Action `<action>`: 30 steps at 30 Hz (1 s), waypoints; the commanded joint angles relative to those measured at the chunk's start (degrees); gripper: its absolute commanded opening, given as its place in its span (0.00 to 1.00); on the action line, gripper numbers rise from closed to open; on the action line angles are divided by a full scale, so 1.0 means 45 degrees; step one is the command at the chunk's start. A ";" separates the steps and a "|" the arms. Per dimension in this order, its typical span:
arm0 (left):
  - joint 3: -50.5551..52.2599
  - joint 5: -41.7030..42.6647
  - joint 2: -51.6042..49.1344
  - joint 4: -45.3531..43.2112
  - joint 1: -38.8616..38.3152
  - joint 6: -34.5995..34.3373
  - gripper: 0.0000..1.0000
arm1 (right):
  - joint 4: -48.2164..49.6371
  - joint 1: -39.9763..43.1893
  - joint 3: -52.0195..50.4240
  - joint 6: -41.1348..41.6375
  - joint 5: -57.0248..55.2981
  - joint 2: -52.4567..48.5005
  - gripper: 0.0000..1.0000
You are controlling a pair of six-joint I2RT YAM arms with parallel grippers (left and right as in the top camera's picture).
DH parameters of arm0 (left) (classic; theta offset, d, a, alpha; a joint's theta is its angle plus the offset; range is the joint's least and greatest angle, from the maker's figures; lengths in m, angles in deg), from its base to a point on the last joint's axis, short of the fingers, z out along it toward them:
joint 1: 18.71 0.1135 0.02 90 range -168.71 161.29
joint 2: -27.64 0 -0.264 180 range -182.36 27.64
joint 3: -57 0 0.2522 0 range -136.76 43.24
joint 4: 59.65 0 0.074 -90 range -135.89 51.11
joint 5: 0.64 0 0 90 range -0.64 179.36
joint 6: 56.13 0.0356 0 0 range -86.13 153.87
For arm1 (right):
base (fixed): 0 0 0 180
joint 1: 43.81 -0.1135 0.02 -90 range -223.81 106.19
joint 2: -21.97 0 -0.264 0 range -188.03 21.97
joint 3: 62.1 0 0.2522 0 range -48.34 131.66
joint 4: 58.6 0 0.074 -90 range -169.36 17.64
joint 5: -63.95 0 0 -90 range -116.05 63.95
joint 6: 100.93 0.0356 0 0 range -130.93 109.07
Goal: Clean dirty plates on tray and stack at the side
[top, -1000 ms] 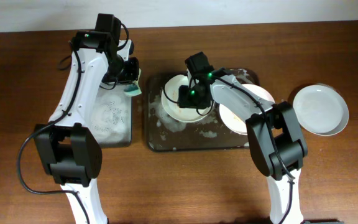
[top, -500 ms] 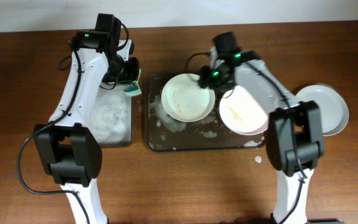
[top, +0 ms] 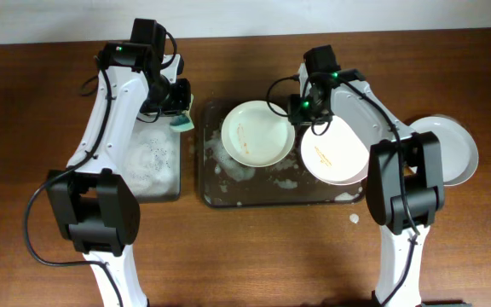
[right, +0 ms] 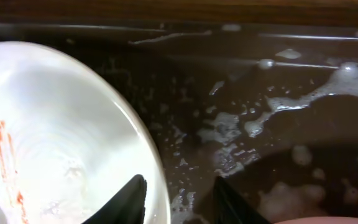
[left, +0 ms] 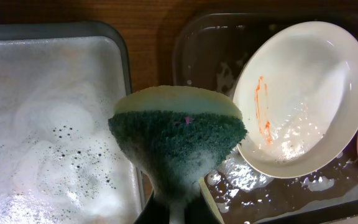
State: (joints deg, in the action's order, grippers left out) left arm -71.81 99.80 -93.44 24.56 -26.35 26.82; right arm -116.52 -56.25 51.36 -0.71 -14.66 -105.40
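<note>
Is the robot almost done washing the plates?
Done: the side plate sits on the table right of the tray, looking clean. In hand: the left gripper holds the green sponge; the right gripper is open around the left plate's rim. Left: that plate and the right plate on the tray show orange streaks, so both need washing and stacking.

Two plates [top: 258, 134] lie on the tray [top: 254, 193], a third plate [top: 450, 150] on the table [top: 41, 128] right of it.

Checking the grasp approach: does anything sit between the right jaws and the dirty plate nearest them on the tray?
Nothing visible. The open right jaws bracket the plate's rim, over the foamy tray.
</note>
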 commanded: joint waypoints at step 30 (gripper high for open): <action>0.0578 0.2069 -0.0015 -0.1015 -0.0117 0.0063 0.01 | 0.0665 -0.1399 -0.2035 0.1933 0.2472 -0.0141 0.04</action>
State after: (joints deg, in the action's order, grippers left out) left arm -70.73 103.80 -93.44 20.85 -26.45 26.80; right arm -113.59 -62.11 44.32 7.95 -5.06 -105.38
